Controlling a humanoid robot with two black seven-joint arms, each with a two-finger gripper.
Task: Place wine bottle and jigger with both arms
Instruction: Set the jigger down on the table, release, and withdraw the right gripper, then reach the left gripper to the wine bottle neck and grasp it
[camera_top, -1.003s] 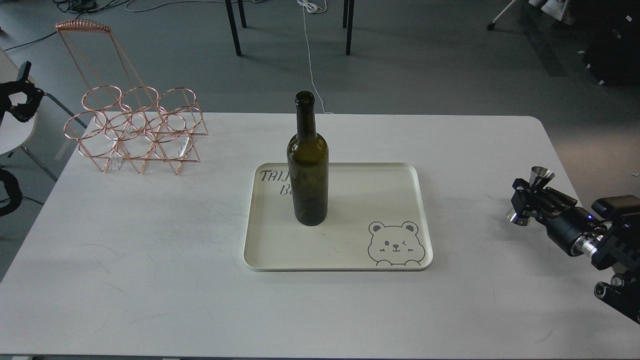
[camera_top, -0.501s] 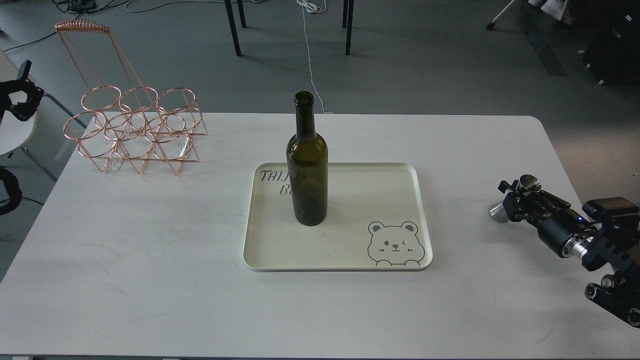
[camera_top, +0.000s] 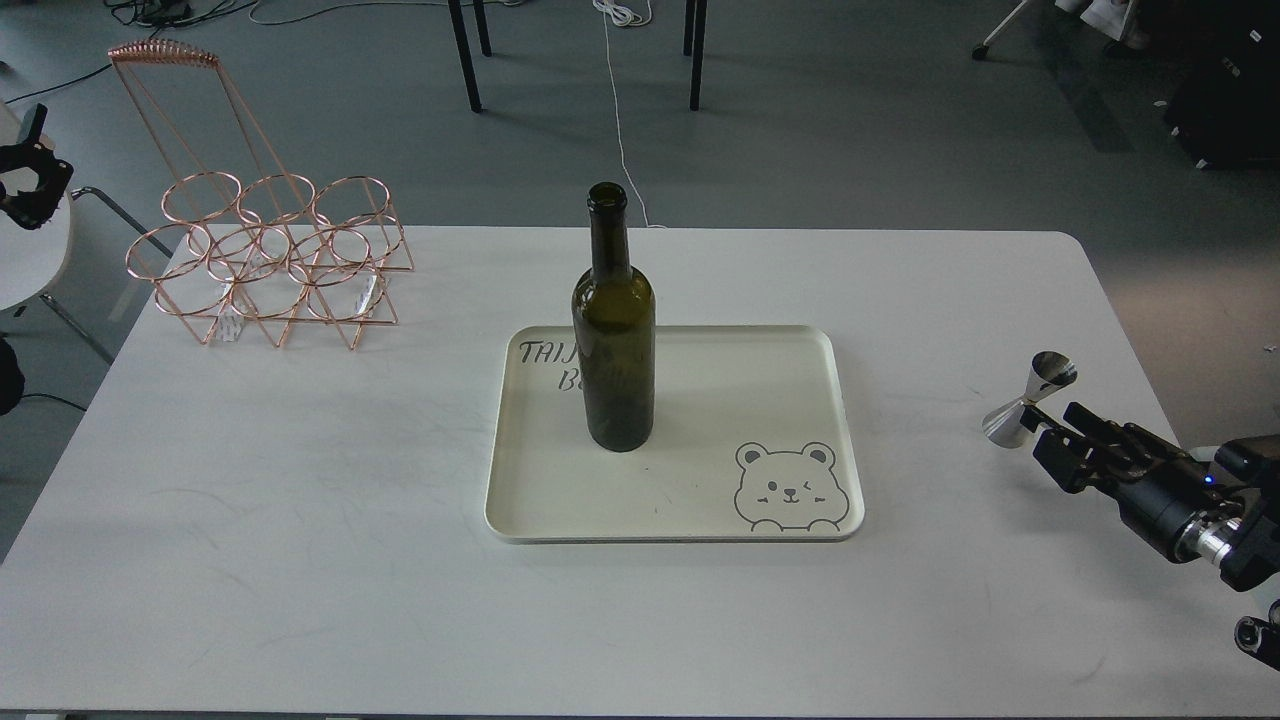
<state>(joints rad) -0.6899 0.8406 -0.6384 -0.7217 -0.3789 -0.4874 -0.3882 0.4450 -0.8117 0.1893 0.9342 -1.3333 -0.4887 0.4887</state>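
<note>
Standing on one tray (camera_top: 840, 420), one wine bottle (camera_top: 614, 340); right claw (camera_top: 1052, 436) touches one upright jigger (camera_top: 1028, 399), grip unclear.

A white table (camera_top: 300, 560) with rounded corners fills most of the frame, and at its centre lies a cream rectangular tray (camera_top: 750, 400) printed with a winking bear (camera_top: 790, 487) in its lower right corner and dark lettering at its upper left. A copper wire rack (camera_top: 270, 260) of six rings with a tall handle stands at the table's upper left. Beyond the far edge, at the top of the frame, are grey floor, dark furniture legs (camera_top: 465, 55) and a white cable (camera_top: 620, 110).
</note>
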